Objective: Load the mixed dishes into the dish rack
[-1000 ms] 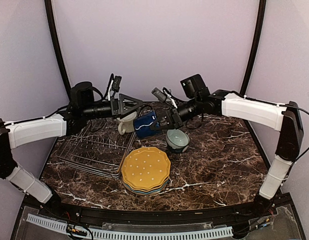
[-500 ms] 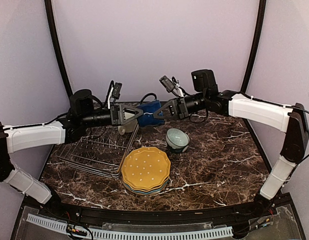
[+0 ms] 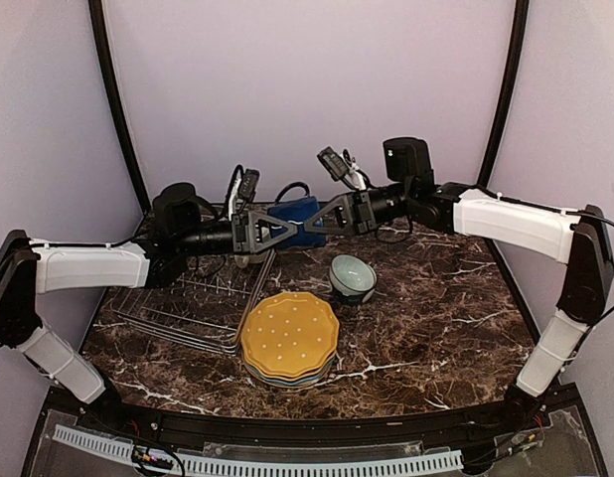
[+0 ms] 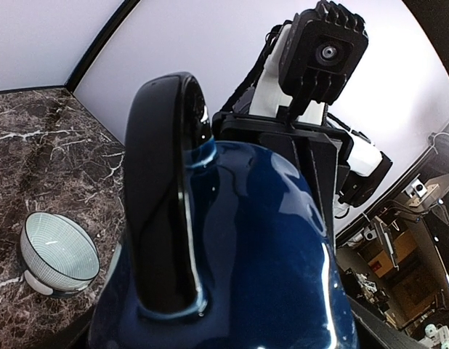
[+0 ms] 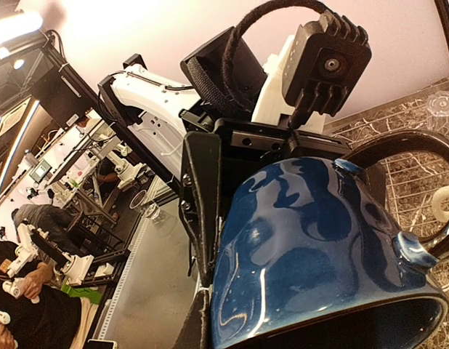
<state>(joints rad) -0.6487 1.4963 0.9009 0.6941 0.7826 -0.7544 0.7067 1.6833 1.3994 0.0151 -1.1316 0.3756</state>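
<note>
The dark navy mug [image 3: 299, 221] hangs in the air at the back, between both grippers. My right gripper [image 3: 322, 221] is shut on it from the right. My left gripper [image 3: 283, 229] is open, its jaws around the mug from the left. In the left wrist view the mug [image 4: 268, 240] fills the frame, handle to the left. In the right wrist view the mug [image 5: 319, 240] has the left gripper's black finger against its left side. The dish rack [image 3: 178, 298] lies at left. The yellow dotted plate [image 3: 289, 336] tops a stack. The pale green bowl [image 3: 353, 278] stands right of the rack.
The cream mug [image 3: 245, 258] stands at the rack's back corner, partly hidden under my left gripper. The bowl [image 4: 59, 251] also shows in the left wrist view, on the dark marble table [image 3: 436, 318]. Both arms reach across the back of the table.
My right gripper has lifted the navy mug off the table and stayed up. My left gripper has moved right and closed in on the mug, jaws now around it.
</note>
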